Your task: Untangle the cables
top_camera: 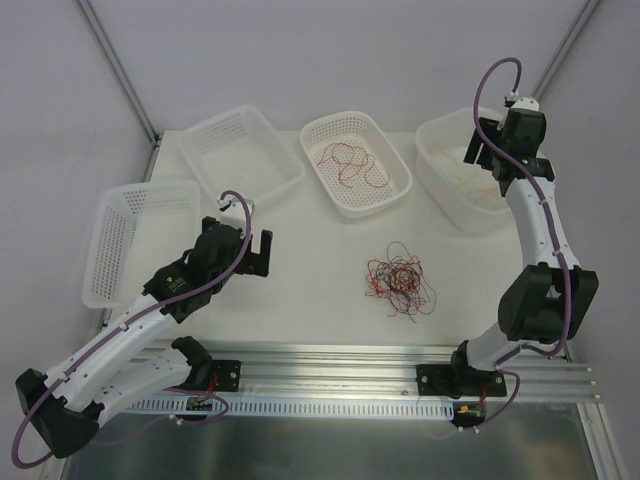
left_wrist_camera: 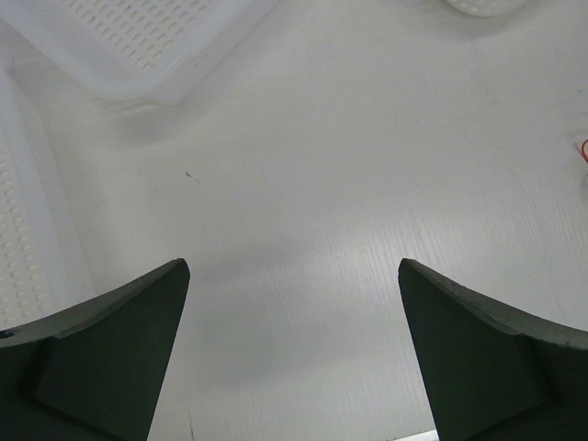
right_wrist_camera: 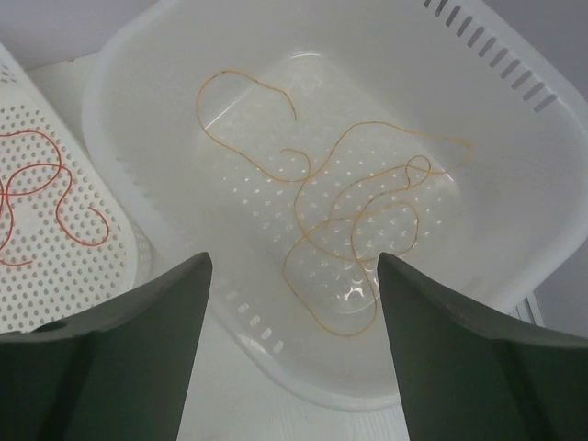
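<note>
Orange hair-thin wire [right_wrist_camera: 349,230] lies loose in the white plastic basket [right_wrist_camera: 514,119] under my spread right fingers [right_wrist_camera: 119,367], so I'd lift straight up, snagging nothing, then fetch the red-and-black cable tangle [top_camera: 400,283] on the counter [top_camera: 320,270]; left fingers [left_wrist_camera: 101,358] spread too.

Stock count: white perforated baskets, four, namely far-left basket [top_camera: 150,188], left-centre basket [top_camera: 225,122], centre basket [top_camera: 345,118] and right basket [top_camera: 440,128]; cables, one tangled heap [top_camera: 400,280], plus loose red strands [top_camera: 350,160] and orange strands [right_wrist_camera: 349,211], individual strands uncountable; robot arms, two, left arm [top_camera: 130,330] and right arm [top_camera: 540,220].
</note>
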Robot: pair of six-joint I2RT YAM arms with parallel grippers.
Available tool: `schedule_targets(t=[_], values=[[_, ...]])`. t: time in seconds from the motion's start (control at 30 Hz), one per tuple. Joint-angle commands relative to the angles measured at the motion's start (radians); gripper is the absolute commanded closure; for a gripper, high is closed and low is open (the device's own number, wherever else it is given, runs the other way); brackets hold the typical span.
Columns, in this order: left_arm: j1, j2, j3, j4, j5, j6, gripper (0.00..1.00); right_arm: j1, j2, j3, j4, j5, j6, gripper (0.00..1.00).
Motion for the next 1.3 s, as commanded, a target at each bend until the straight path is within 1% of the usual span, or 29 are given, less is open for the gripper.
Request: schedule_targets(t=[0.0,0.1,0.13,0.2,0.23,0.3,0.33,0.37,0.43,0.47,0.5,0.57,0.6,0.63,0.73,0.8,0.93,0.97,1.07,1.1,1.17,1.2,1.23,1.27], values=[[0.010,-0.009,-0.001,0.025,0.034,0.010,0.01,0.017,-0.124,-0.007,-0.068,-0.010,0.082,0.22],[0.012,-0.009,-0.001,0.025,0.055,0.009,0.01,0.054,-0.196,-0.042,-0.155,-0.074,0.109,0.22],[0.013,-0.006,-0.003,0.023,0.058,0.007,0.01,0.068,-0.236,-0.086,-0.189,-0.145,0.117,0.24],[0.012,0.003,-0.003,0.023,0.067,0.007,0.01,0.112,-0.268,-0.136,-0.230,-0.209,0.151,0.25],[0.012,0.006,-0.004,0.023,0.071,0.010,0.01,0.129,-0.290,-0.204,-0.243,-0.256,0.162,0.26],[0.013,0.017,-0.004,0.023,0.080,0.009,0.01,0.183,-0.351,-0.287,-0.250,-0.287,0.201,0.27],[0.013,0.021,-0.004,0.022,0.084,0.009,0.01,0.201,-0.371,-0.364,-0.249,-0.301,0.220,0.28],[0.012,0.026,-0.003,0.023,0.087,0.007,0.01,0.241,-0.411,-0.407,-0.246,-0.301,0.240,0.28],[0.012,0.037,0.000,0.023,0.103,0.001,0.01,0.293,-0.440,-0.476,-0.223,-0.289,0.297,0.29],[0.012,0.040,0.002,0.022,0.113,-0.003,0.01,0.348,-0.454,-0.540,-0.214,-0.277,0.317,0.29],[0.012,0.043,0.000,0.023,0.124,-0.008,0.01,0.376,-0.471,-0.568,-0.186,-0.263,0.338,0.30],[0.012,0.049,0.004,0.023,0.163,-0.020,0.01,0.451,-0.485,-0.637,-0.162,-0.200,0.395,0.30],[0.012,0.058,0.005,0.023,0.172,-0.020,0.01,0.470,-0.489,-0.657,-0.152,-0.169,0.412,0.29],[0.012,0.063,0.007,0.023,0.184,-0.020,0.01,0.484,-0.505,-0.674,-0.152,-0.098,0.444,0.30],[0.012,0.080,0.016,0.025,0.204,-0.019,0.01,0.493,-0.558,-0.760,-0.119,-0.021,0.490,0.30],[0.010,0.102,0.025,0.025,0.238,-0.026,0.01,0.493,-0.595,-0.809,-0.100,0.001,0.510,0.30],[0.003,0.173,0.056,0.031,0.293,-0.118,0.01,0.490,-0.661,-0.842,-0.111,0.038,0.493,0.29],[-0.019,0.194,0.077,0.032,0.305,-0.134,0.01,0.487,-0.678,-0.846,-0.115,0.041,0.490,0.29],[-0.068,0.302,0.146,0.042,0.282,-0.195,0.01,0.470,-0.709,-0.869,-0.125,0.033,0.479,0.30],[-0.091,0.360,0.167,0.043,0.272,-0.217,0.01,0.470,-0.716,-0.877,-0.106,0.024,0.473,0.29],[-0.102,0.423,0.239,0.049,0.278,-0.296,0.01,0.467,-0.736,-0.900,-0.091,0.012,0.472,0.29],[-0.111,0.489,0.264,0.054,0.285,-0.351,0.02,0.465,-0.753,-0.908,-0.079,0.013,0.466,0.29],[-0.115,0.520,0.287,0.060,0.290,-0.374,0.03,0.464,-0.758,-0.914,-0.069,0.012,0.461,0.29],[-0.123,0.582,0.337,0.071,0.290,-0.396,0.04,0.462,-0.761,-0.921,-0.060,0.007,0.456,0.29]])
